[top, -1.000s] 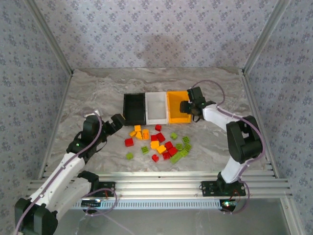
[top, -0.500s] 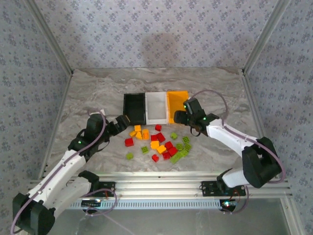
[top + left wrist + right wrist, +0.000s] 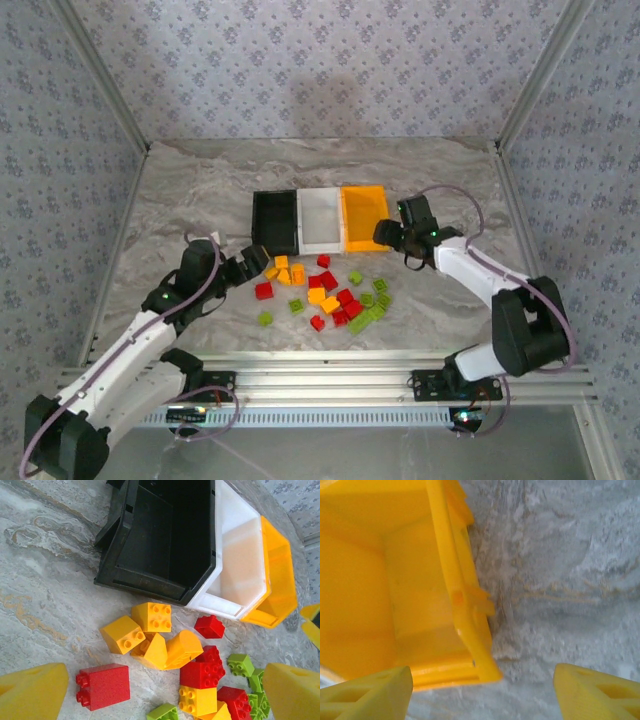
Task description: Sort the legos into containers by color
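Observation:
The legos (image 3: 322, 290) lie in a loose pile of red, yellow-orange and lime green bricks in front of the containers: a black bin (image 3: 275, 222), a white bin (image 3: 320, 222) and an orange bin (image 3: 364, 218) in a row. My left gripper (image 3: 255, 262) hovers open at the pile's left edge. In the left wrist view a red brick (image 3: 102, 685) and yellow bricks (image 3: 152, 617) lie between its fingers (image 3: 30, 692). My right gripper (image 3: 385, 235) stands open at the orange bin's near right corner (image 3: 470, 665) and holds nothing.
The marble table (image 3: 180, 200) is bare to the left, right and behind the bins. Metal frame posts and patterned walls close it in on three sides. An aluminium rail (image 3: 320, 365) runs along the near edge by the arm bases.
My right gripper opened wider over the orange bin, dipped toward the pile, then drew back to the bin's near right corner. My left gripper crept right toward the pile, still open.

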Controlling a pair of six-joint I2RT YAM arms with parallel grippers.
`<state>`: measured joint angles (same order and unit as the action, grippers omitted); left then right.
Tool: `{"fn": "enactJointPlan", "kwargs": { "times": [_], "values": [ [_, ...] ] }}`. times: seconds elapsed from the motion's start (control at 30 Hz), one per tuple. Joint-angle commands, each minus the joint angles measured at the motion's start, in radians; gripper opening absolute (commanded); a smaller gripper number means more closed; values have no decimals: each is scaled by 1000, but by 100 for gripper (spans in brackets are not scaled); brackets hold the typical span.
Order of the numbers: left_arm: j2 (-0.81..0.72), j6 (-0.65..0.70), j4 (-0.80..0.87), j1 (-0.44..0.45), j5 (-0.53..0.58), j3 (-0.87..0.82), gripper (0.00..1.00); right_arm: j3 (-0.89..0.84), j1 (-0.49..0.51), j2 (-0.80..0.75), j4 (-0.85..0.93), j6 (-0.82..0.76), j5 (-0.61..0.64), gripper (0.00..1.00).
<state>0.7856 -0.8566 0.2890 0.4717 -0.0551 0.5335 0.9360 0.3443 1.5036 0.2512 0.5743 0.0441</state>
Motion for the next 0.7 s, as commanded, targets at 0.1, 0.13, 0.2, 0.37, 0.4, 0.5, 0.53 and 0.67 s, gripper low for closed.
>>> {"fn": "enactJointPlan", "kwargs": {
  "times": [0.1,0.13,0.2,0.37,0.4,0.5,0.53,0.67],
  "values": [
    [-10,11,1,0,17,-7,99,171,-24,154,19,-37,13,76],
    [-10,13,1,0,20,-9,99,193,-26,178,28,-39,12,75],
    [-8,13,2,-1,24,-12,99,223,-28,214,34,-42,1,75],
    [-1,19,1,-3,33,-12,99,225,-22,235,0,-30,-65,73],
    [2,21,1,-3,35,-12,99,216,-18,225,-10,-26,-78,73],
    [9,21,-4,-3,37,-14,100,186,-2,188,-29,-16,-91,72],
    [12,19,-8,-3,36,-16,99,176,4,175,-32,-12,-93,72],
    [22,12,-28,-3,29,-24,100,146,24,149,-29,4,-107,71]
  ]
}}
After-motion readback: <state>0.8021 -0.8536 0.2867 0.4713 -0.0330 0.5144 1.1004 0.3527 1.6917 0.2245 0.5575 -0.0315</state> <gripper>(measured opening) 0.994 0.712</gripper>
